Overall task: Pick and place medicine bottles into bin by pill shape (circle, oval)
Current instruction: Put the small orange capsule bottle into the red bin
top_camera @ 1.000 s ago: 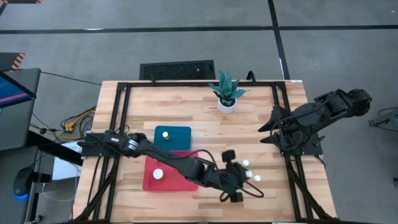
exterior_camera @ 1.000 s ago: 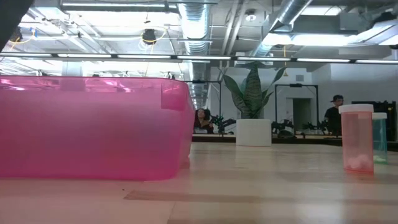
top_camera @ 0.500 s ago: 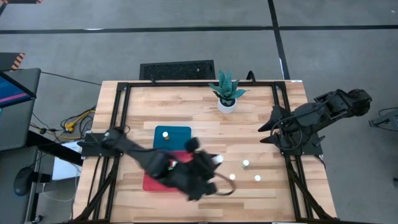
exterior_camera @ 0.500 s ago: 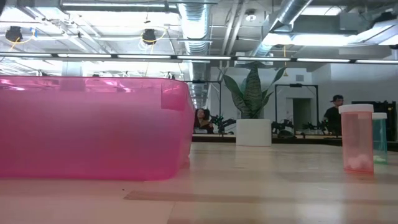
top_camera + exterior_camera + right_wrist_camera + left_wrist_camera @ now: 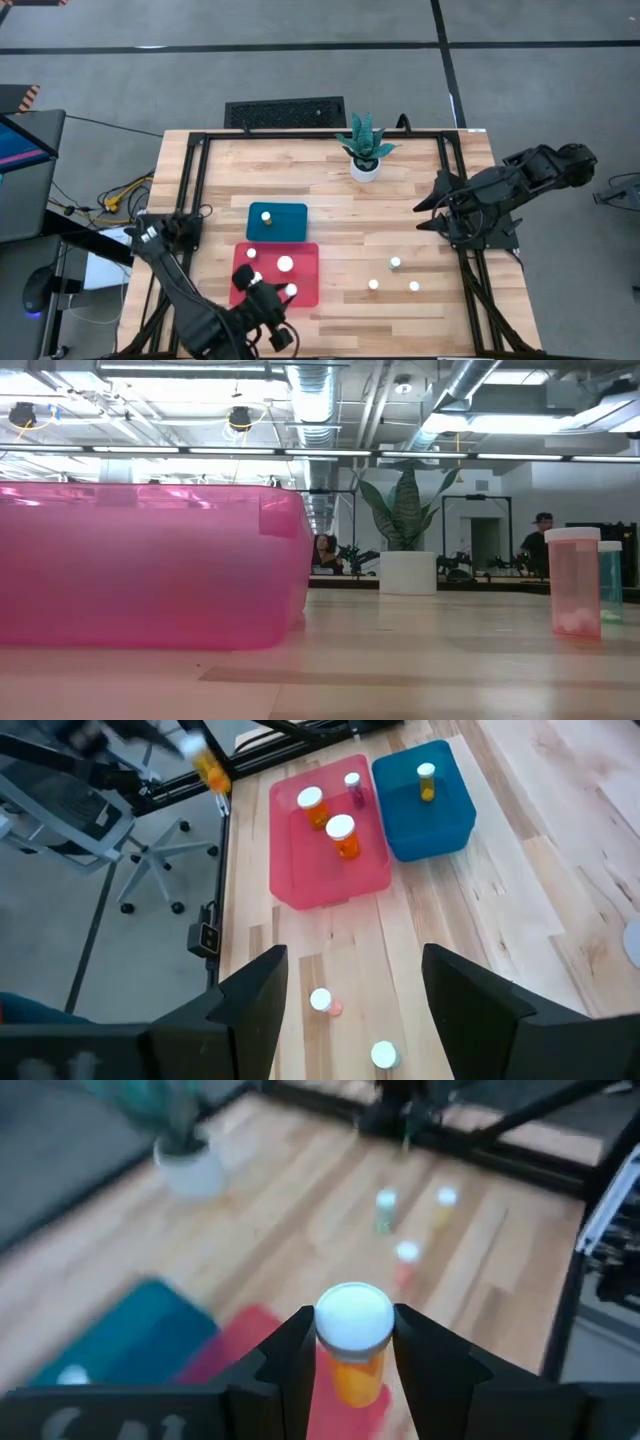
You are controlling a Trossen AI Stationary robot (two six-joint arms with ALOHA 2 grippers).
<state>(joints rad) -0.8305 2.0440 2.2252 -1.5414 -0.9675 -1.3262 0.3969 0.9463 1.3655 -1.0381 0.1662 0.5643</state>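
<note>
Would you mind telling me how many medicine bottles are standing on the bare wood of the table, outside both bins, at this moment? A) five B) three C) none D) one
B: the high view shows three white-capped medicine bottles on the bare table, right of the red bin; the other bottles sit in the bins or are held in the left gripper.

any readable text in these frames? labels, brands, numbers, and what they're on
None readable.
Held bottle in the left gripper: no label visible.
Bottles in the pink bin and the blue bin: too small to show any print.
Loose bottles on the table: same, too small.
Plant pot: plain white.
</note>
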